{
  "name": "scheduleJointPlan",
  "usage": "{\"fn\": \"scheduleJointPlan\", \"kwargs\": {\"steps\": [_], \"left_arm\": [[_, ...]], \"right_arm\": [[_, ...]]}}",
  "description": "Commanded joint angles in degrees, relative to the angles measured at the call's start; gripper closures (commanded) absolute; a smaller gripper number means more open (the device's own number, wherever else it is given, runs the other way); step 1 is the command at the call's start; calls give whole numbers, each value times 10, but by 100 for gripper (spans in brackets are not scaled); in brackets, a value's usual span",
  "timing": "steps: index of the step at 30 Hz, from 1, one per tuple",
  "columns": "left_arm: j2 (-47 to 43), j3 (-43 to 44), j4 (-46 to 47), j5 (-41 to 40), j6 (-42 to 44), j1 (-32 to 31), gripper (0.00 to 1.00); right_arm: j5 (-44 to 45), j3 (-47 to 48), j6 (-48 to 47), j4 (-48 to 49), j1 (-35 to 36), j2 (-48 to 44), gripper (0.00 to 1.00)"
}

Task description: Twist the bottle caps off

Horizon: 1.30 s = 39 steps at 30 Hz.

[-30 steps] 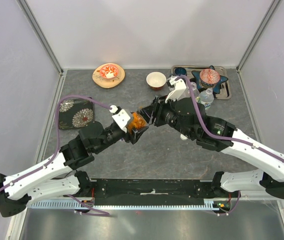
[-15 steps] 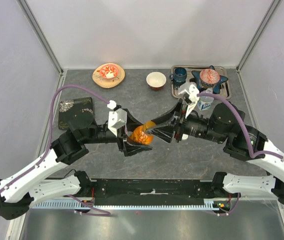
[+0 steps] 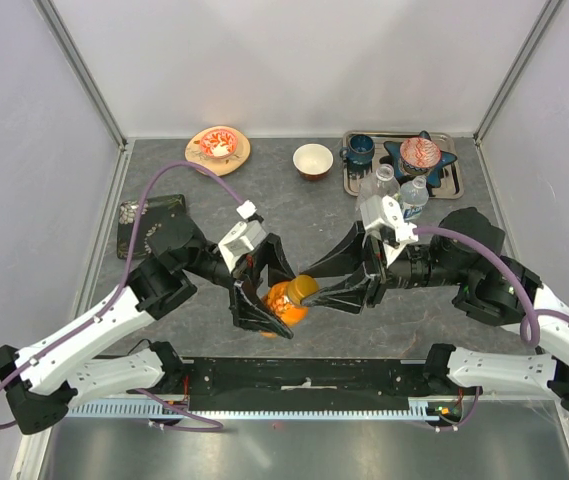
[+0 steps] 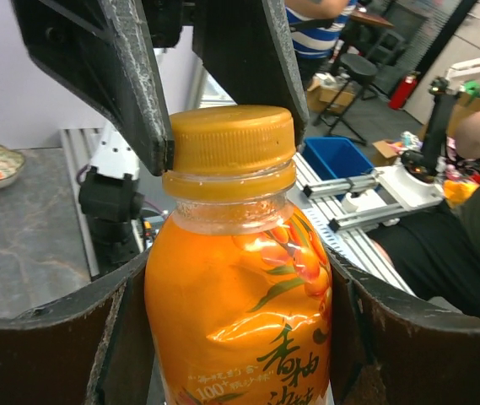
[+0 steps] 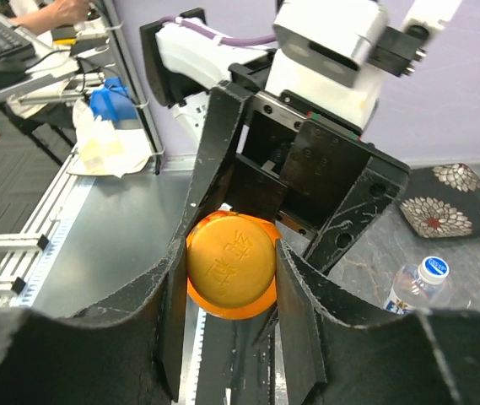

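top external view: orange bottle (image 3: 284,303) held off the table near the front edge, between the two arms. left gripper (image 3: 262,301) clamps the bottle's body on both sides. right gripper (image 3: 316,288) is closed narrow on the orange cap (image 3: 303,288); right wrist view shows its fingers (image 5: 300,312) pressed against the cap's sides. taller clear bottle (image 3: 381,184) and a short blue-label bottle (image 3: 413,199) stand by the metal tray (image 3: 448,186) at the back right.

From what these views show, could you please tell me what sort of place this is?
Probably a robotics lab test cell: a grey table framed by aluminium posts and white panels, with an office chair and a seated person visible beyond the orange bottle.
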Motion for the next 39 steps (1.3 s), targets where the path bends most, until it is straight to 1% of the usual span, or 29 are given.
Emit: {"fn": "scheduleJointPlan", "kwargs": {"steps": [1, 3, 5, 8, 10, 11, 12, 13, 14, 16, 17, 18, 20, 21, 22, 24, 25, 27, 28, 30, 31, 33, 34, 36, 37, 38, 39], "left_arm": [[7, -5, 128, 59, -77, 5, 79], [10, -6, 131, 59, -81, 4, 79], [10, -7, 130, 55, -77, 4, 79], [8, -6, 113, 44, -60, 5, 78], [5, -3, 80, 31, -32, 5, 78], [4, -1, 66, 24, -21, 5, 78], [2, 3, 33, 18, 4, 5, 78], [1, 4, 20, 6, 16, 5, 78], [-2, 6, 7, 0, 26, 5, 78], [-5, 6, -18, -15, 49, 5, 78], [-9, 7, -26, -20, 56, 5, 78], [-9, 8, -33, -25, 68, 5, 78], [-11, 8, -52, -46, 80, 5, 78], [-16, 8, -57, -53, 91, 5, 78], [-18, 7, -65, -64, 95, 5, 78], [-23, 5, -70, -72, 107, 5, 78], [-24, 5, -72, -79, 111, 5, 77], [-26, 5, -86, -84, 120, 5, 77], [-27, 5, -87, -83, 122, 5, 77], [-27, 4, -90, -85, 124, 5, 77], [-27, 5, -92, -85, 125, 5, 77], [-27, 5, -96, -85, 128, 5, 76], [-26, 4, -98, -83, 129, 5, 77], [-26, 3, -98, -86, 130, 5, 76], [-27, 3, -99, -89, 131, 5, 76], [-28, 2, -98, -93, 132, 5, 76], [-30, 0, -99, -100, 135, 5, 76]], "right_arm": [[-114, -16, -32, -27, 5, -1, 100], [-140, -15, -43, -43, 6, 6, 100], [-143, -15, -47, -52, 5, 15, 100], [-122, -14, -44, -54, 5, 19, 100], [-105, -11, -40, -54, 6, 18, 100], [-82, -7, -36, -54, 6, 18, 100], [-72, -5, -32, -54, 5, 18, 96], [-60, -3, -28, -55, 6, 18, 94], [-51, 2, -21, -55, 7, 16, 88], [-25, 7, -15, -54, 5, 14, 81], [-18, 12, -13, -54, 6, 13, 77], [-3, 15, -8, -55, 5, 12, 75], [16, 23, -5, -55, 5, 10, 67], [31, 25, -4, -56, 5, 9, 65], [39, 28, -4, -56, 5, 7, 60], [56, 35, -4, -63, 5, 6, 56], [70, 37, -5, -64, 6, 8, 51], [80, 42, -5, -69, 5, 8, 46], [87, 43, -4, -67, 6, 11, 40], [100, 46, -1, -72, 5, 13, 33], [104, 47, -1, -73, 5, 17, 27], [110, 51, 0, -78, 5, 20, 22], [113, 52, 0, -77, 5, 22, 17], [128, 55, 1, -78, 6, 24, 12], [138, 57, 2, -78, 5, 24, 7], [151, 62, 4, -78, 5, 24, 5], [195, 66, 15, -78, 5, 24, 4]]}}
